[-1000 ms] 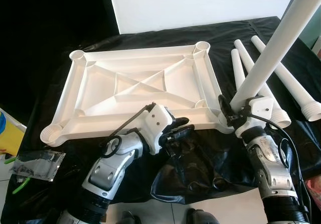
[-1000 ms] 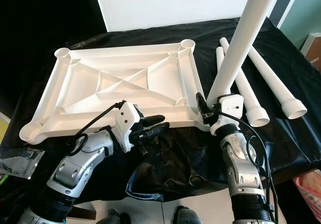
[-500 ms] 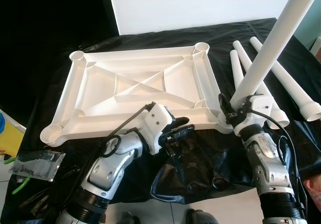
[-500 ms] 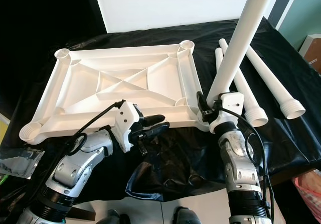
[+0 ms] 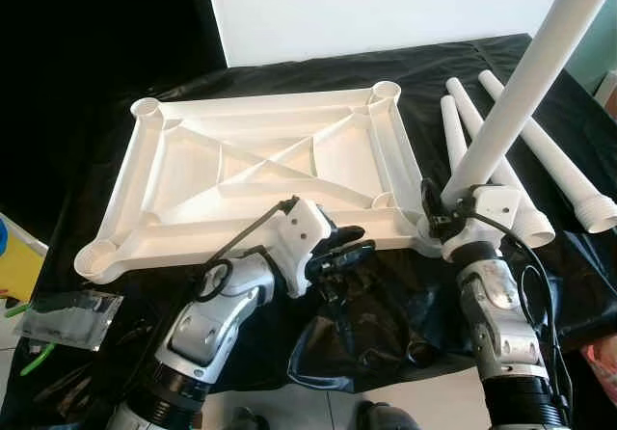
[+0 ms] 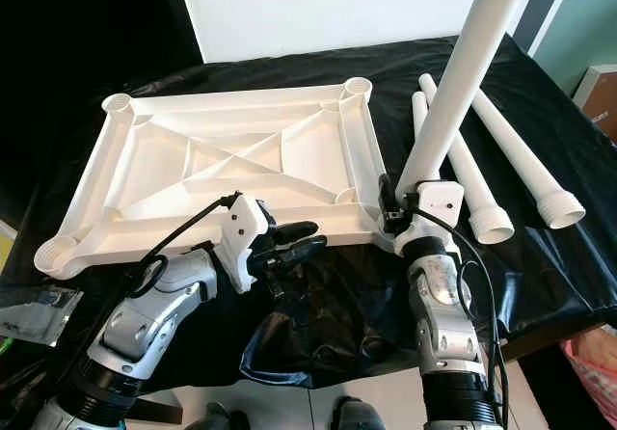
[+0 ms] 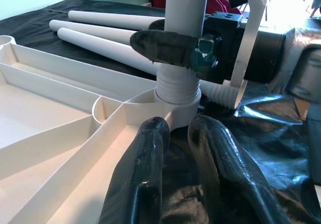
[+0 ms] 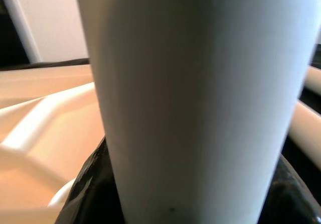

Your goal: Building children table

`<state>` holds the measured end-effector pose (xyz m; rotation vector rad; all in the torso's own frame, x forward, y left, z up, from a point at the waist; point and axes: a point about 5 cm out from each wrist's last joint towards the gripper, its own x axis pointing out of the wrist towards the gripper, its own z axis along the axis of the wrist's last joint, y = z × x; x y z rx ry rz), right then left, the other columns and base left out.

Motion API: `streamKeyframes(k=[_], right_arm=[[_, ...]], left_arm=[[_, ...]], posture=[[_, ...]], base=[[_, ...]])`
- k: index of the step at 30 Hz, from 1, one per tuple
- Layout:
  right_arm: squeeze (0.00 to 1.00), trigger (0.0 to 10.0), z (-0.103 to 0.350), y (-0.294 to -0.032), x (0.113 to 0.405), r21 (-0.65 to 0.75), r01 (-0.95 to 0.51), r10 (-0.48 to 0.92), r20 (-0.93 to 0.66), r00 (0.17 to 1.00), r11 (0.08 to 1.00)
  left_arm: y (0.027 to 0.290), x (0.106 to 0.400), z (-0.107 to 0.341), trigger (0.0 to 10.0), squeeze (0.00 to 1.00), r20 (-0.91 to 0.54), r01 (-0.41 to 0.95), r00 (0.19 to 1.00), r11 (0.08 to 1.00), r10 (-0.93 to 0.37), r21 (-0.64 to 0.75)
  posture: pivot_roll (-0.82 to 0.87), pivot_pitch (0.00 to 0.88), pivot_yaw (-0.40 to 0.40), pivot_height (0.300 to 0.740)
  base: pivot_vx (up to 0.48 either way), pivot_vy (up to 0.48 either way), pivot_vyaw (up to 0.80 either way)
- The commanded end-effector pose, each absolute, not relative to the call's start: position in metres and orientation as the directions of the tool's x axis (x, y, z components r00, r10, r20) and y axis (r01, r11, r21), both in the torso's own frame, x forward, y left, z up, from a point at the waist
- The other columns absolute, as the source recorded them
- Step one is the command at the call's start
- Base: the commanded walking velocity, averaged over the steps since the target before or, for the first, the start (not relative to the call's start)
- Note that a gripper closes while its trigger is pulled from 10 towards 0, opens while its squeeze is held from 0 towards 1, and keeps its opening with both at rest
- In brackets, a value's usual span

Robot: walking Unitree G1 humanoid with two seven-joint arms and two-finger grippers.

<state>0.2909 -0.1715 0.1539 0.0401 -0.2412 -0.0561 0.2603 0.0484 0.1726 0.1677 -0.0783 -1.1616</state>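
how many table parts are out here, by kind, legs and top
table top: 1
leg standing in the corner socket, held by the right gripper: 1
legs lying on the black cloth: 3
total: 5 parts

Upright table leg (image 5: 525, 88) runs off the top edge; clear bag's (image 5: 67, 312) contents perhaps screws
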Motion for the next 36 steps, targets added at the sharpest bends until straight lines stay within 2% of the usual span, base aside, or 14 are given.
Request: streamKeyframes(k=[1,2,5,17,18,25,27,28,30,31,36], right_arm=[[0.00,10.0,0.128,-0.163,0.284,0.104,0.167,-0.177,0.103,0.979,0.981],[0.00,10.0,0.126,-0.159,0.282,0.125,0.204,-0.216,0.090,0.972,0.971],[0.00,10.0,0.126,-0.149,0.281,0.149,0.184,-0.198,0.090,0.976,0.972],[0.00,10.0,0.129,-0.149,0.282,0.147,0.158,-0.175,0.114,0.978,0.976],[1.00,10.0,0.132,-0.149,0.283,0.136,0.143,-0.161,0.133,0.978,0.980],[1.00,10.0,0.140,-0.154,0.284,0.122,0.081,-0.102,0.183,0.978,0.989],[1.00,10.0,0.144,-0.159,0.286,0.099,0.016,-0.036,0.201,0.979,0.995],[0.23,10.0,0.145,-0.163,0.287,0.074,-0.039,0.024,0.202,0.979,0.996],[0.23,10.0,0.145,-0.166,0.288,0.058,-0.073,0.060,0.200,0.978,0.996],[0.00,10.0,0.146,-0.170,0.289,0.033,-0.107,0.098,0.201,0.975,0.994],[0.00,10.0,0.146,-0.179,0.292,-0.029,-0.158,0.160,0.194,0.968,0.987]], left_arm=[[0.049,0.259,0.174,10.0,0.00,-0.032,0.910,0.385,0.374,-0.922,0.179],[0.048,0.259,0.174,10.0,0.00,-0.032,0.910,0.386,0.375,-0.922,0.179],[0.048,0.259,0.174,10.0,0.00,-0.030,0.909,0.387,0.376,-0.922,0.178],[0.050,0.258,0.176,10.0,0.00,-0.023,0.909,0.391,0.382,-0.920,0.169],[0.050,0.258,0.176,10.0,0.00,-0.021,0.909,0.390,0.382,-0.920,0.168],[0.048,0.259,0.176,10.0,0.00,-0.018,0.910,0.387,0.379,-0.922,0.167],[0.046,0.259,0.176,10.0,0.00,-0.016,0.911,0.385,0.377,-0.923,0.166],[0.045,0.259,0.176,10.0,0.00,-0.015,0.912,0.384,0.376,-0.923,0.167],[0.045,0.259,0.177,10.0,0.00,-0.014,0.912,0.383,0.375,-0.924,0.167],[0.044,0.259,0.177,10.0,0.00,-0.014,0.912,0.382,0.374,-0.924,0.169],[0.044,0.259,0.177,10.0,0.00,-0.014,0.914,0.377,0.369,-0.926,0.168]], posture=[[-0.07,0.140,0.059,0.740],[-0.07,0.140,0.059,0.740],[-0.06,0.141,0.056,0.740],[-0.06,0.137,0.054,0.740],[-0.06,0.136,0.053,0.740],[-0.07,0.129,0.051,0.740],[-0.07,0.124,0.049,0.740],[-0.07,0.120,0.047,0.740],[-0.07,0.120,0.047,0.740],[-0.08,0.118,0.047,0.740],[-0.08,0.113,0.048,0.740]], base=[[0.000,0.000,0.00],[0.000,0.000,0.00],[0.000,0.000,0.00],[0.000,0.000,0.00],[0.000,0.000,0.00],[0.000,0.000,0.00],[0.000,0.000,0.00],[0.000,0.000,0.00],[0.000,0.000,0.00],[0.000,0.000,0.00],[0.000,0.000,0.00]])
